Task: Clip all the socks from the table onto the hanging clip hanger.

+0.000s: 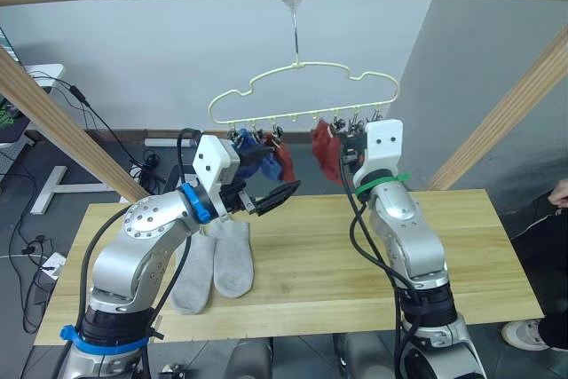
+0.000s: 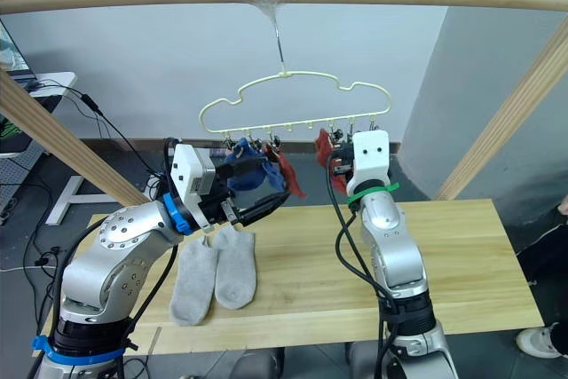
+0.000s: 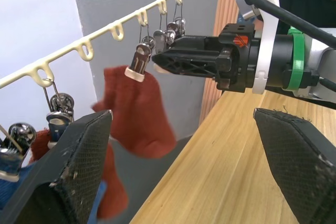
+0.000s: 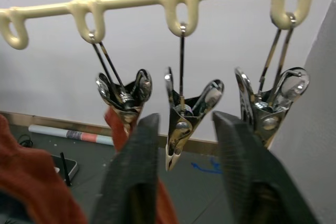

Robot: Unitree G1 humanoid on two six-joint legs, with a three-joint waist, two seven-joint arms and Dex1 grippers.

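While two grey socks (image 1: 215, 262) were left on the table (image 1: 461, 255), four were clipped to the clip hanger (image 1: 306, 95); the left jaws were spread, empty, the right ones closing at a clip.

Both arms are built of rounded silver-grey metal shells with black joint rings, and loose black cables loop along each. The left hand (image 1: 271, 197) has two black fingers with a finely textured face, behind a white angular wrist block and a blue band; a second blue band circles the arm's base at the lower left of the frame. The right hand (image 3: 168, 61) is black with ribbed, latticed fingers, an orange mark on its body, a white wrist bracket and a green band.
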